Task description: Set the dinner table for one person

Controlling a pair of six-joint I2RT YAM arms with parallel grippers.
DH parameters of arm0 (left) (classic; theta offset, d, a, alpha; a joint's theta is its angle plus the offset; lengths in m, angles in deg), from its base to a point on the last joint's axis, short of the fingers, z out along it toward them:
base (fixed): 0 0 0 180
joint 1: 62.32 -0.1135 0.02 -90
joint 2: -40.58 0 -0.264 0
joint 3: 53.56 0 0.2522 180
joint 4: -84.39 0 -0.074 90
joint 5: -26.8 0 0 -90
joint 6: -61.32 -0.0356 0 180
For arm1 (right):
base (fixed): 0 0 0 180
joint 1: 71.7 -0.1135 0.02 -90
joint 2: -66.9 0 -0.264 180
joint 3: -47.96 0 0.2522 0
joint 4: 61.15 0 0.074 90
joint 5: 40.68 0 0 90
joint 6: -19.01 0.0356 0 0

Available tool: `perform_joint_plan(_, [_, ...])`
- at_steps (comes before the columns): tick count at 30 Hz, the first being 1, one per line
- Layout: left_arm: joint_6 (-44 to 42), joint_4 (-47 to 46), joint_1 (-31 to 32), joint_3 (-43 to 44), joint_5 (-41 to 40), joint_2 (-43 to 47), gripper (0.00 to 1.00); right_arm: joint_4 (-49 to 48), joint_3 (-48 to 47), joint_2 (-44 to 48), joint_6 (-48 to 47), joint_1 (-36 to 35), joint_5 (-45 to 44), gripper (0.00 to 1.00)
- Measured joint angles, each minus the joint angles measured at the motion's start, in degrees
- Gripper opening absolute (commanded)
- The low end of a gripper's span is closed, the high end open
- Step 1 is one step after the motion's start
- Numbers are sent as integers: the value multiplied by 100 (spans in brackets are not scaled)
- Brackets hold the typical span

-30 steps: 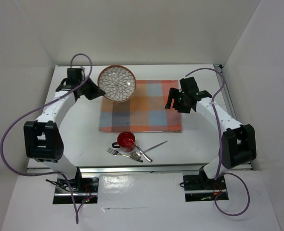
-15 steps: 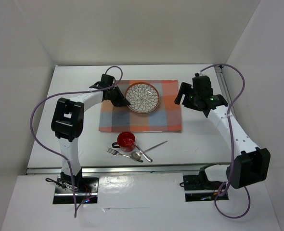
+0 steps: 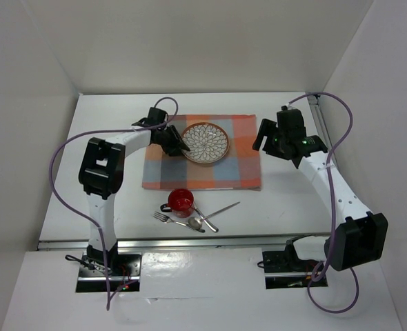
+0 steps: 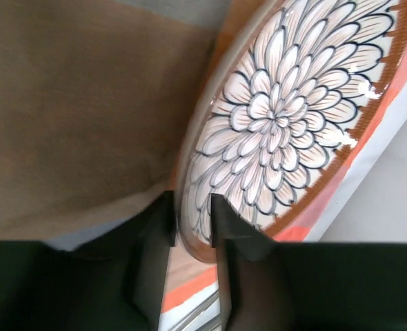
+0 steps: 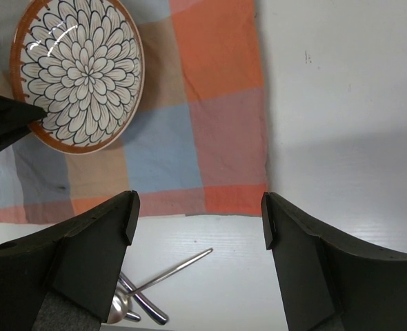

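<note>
A flower-patterned plate (image 3: 205, 143) (image 4: 286, 117) (image 5: 79, 72) lies on the orange-and-blue checked mat (image 3: 217, 169) (image 5: 210, 103) on the white dinner table (image 3: 286, 200) (image 5: 341, 103). My left gripper (image 3: 179, 147) (image 4: 192, 221) is at the plate's left rim. Its jaws straddle the rim and stand slightly open, with a thin gap on one side. My right gripper (image 3: 262, 138) (image 5: 200, 221) hovers wide open above the mat's right edge, holding nothing.
In front of the mat stands a red mug (image 3: 181, 201). Beside it a fork (image 3: 163, 218), a spoon (image 3: 195, 223) (image 5: 121, 310) and a knife (image 3: 221, 209) (image 5: 172, 270) lie crossed over each other. White walls enclose the table at the back and on both sides.
The left arm has carried the plate from the mat's back left corner onto the mat and its jaws have eased apart. The right arm has lifted and reached out, still open.
</note>
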Motion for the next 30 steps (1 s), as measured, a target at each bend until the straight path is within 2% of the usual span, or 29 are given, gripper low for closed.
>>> perform_joint_plan(1, [-2,94,28,87,-35,0,62,7,0,0,0,0,0,83])
perform_joint_plan(2, [-81,138,46,129,-70,0,71,9,0,0,0,0,0,83])
perform_joint_plan(5, [-225,321,90,243,-168,0,89,17,0,0,0,0,31,83])
perform_joint_plan(7, [-380,678,146,380,-302,0,95,17,0,0,-4,0,120,85])
perform_joint_plan(13, [-763,1502,275,785,-892,282,97,-11,0,-50,-96,-210,472,87])
perform_joint_plan(15, [-890,1775,310,874,-1185,579,100,-31,0,-170,-120,-597,498,87])
perform_joint_plan(23, [-1414,2529,186,1381,-2334,2321,100,-149,13,-1062,-105,-2682,841,90])
perform_joint_plan(30, [-1541,2535,-433,1088,-2559,3652,100,-315,15,-1768,-31,-3665,911,88])
